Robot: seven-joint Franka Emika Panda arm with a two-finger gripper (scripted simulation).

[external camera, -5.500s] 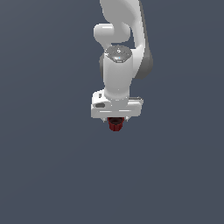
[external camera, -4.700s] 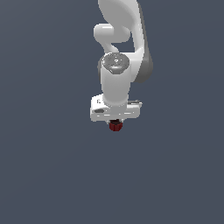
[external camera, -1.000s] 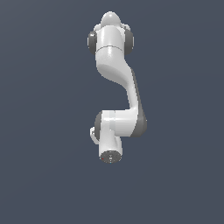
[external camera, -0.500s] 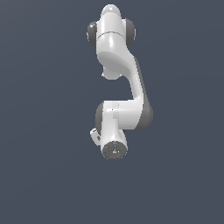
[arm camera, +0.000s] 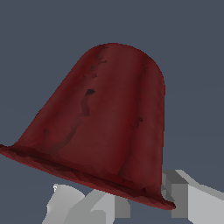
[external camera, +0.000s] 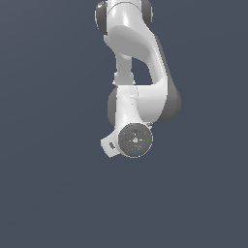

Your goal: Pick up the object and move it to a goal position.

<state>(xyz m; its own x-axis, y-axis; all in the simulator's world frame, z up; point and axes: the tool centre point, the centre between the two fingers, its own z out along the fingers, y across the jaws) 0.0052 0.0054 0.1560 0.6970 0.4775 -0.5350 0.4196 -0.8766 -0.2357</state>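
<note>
Wrist view: dark red object (arm camera: 105,127) fills most of the frame, sitting right at the claw (arm camera: 131,199). Looks like a rounded dome flaring out to a thin rim at the end nearest the claw; surface is mottled with a few dark pits and faint lengthwise ridges. White/grey finger parts (arm camera: 192,199) show just past the rim on one side, a second pale finger piece (arm camera: 70,203) on the other side, so the object sits between the two fingers with its flared end toward them. Fingers look closed in against it and there is nothing but flat grey-blue background around it, so I read this as the claw grasping the object, held in the air. Actual pad contact is hidden behind the rim, can't confirm the exact touch points.

Exterior view: white Panda arm (external camera: 140,53) comes down from the top of frame and folds at a grey-jointed elbow (external camera: 167,104). The wrist end points toward the camera, showing a round grey flange face (external camera: 135,140) with small coloured dots. A white corner of the hand (external camera: 109,147) pokes out beside the flange on the exterior view's left. Fingers and the object are hidden behind the wrist here. Plain dark slate background all round.
</note>
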